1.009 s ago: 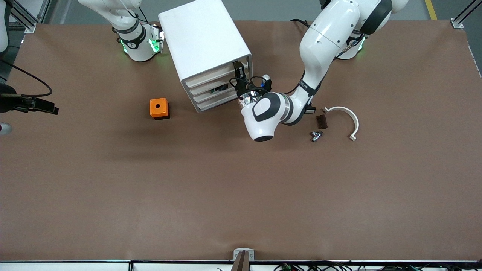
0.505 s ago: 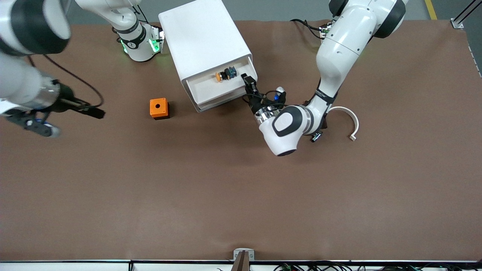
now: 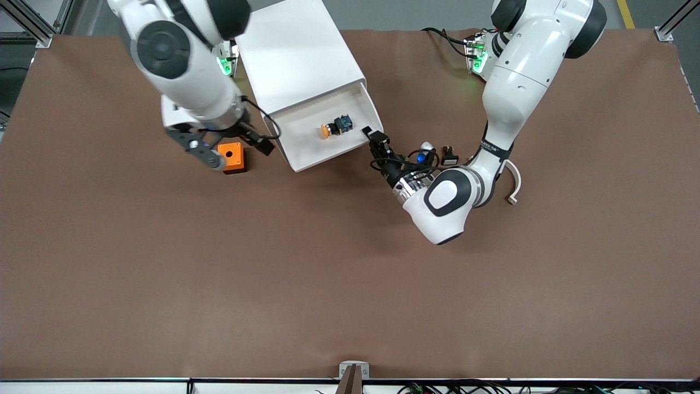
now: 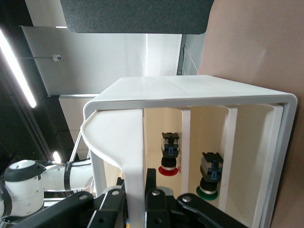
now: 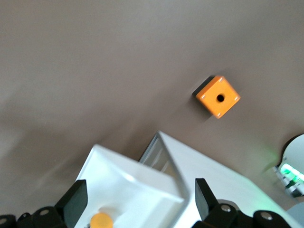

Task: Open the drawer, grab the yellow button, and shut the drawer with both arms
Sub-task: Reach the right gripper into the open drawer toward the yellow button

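cabinet point(image 3: 298, 60) near desk's robot edge | drawer point(image 3: 328, 134) now pulled out, I've got left gripper point(image 3: 376, 141) pinched on its front | right gripper point(image 3: 229, 150) swung in, fingers wide, empty | button point(image 3: 334, 127) in drawer, reachable: pick next

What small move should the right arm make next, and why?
Probably lower the right gripper, open, onto the button. The top drawer is pulled out, the left gripper is shut on its front edge, and the right wrist view shows the orange cap just below the open fingers.
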Controlling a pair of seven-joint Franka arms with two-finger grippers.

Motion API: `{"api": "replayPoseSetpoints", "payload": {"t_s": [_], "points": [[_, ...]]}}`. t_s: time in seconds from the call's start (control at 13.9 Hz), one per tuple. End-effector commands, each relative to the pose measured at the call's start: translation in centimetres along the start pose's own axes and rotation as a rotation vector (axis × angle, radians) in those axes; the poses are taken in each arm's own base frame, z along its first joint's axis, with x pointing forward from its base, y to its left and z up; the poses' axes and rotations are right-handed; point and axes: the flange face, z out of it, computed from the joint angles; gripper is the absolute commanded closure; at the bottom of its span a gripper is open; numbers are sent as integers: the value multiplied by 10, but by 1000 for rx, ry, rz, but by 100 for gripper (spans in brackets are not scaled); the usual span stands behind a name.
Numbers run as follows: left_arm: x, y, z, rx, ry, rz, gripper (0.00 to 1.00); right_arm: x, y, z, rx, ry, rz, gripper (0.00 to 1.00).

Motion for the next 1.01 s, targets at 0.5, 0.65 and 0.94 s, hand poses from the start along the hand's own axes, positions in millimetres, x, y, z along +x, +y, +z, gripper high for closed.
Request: {"api": "replayPoseSetpoints", "payload": {"t_s": [0.5,0.65,0.94], "points": [[-8,-31,-50,-86,-50,504,1,-118,-83,63,113,31,230,0],[-6,-44,-75,-180,-17,657,1,-135,-88,74,106,37,238,0],[-3,-69,-115,-313,29,975,1,-157,-93,90,78,38,283,0]]}}
